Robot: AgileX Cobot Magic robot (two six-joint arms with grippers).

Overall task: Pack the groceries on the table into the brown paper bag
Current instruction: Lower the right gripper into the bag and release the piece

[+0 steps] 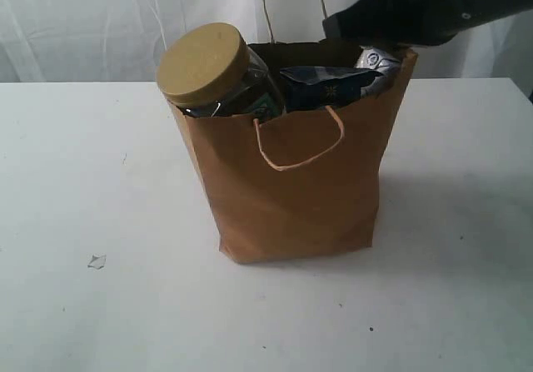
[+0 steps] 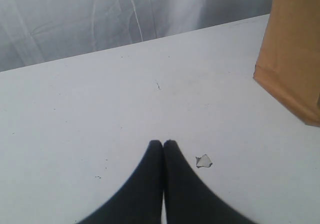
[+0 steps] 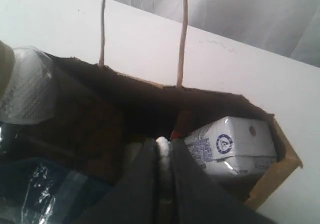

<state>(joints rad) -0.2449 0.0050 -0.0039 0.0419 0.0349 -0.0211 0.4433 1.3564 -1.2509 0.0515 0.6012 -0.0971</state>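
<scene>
The right tool (image 3: 162, 143), jaws together, hangs in the full brown kraft paper bag (image 1: 291, 197); packing seems done, so next it should open its jaws.

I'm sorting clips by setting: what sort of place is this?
Likely a staged test bench, not a shop or kitchen: a plain white table, a white cloth backdrop, and one packed paper bag.

Large upright kraft paper bag (image 1: 291, 197): plain mid-brown, paler tan cord handles. Clear jar with round lid (image 1: 204, 64): lid dull mustard-tan. Crinkled glossy packet (image 1: 329, 85): dark blue, pale print. Small boxy packet (image 3: 235, 144): white, blue round emblem, blue text. Wide flat tabletop (image 1: 75, 189): white, few dark specks.
</scene>
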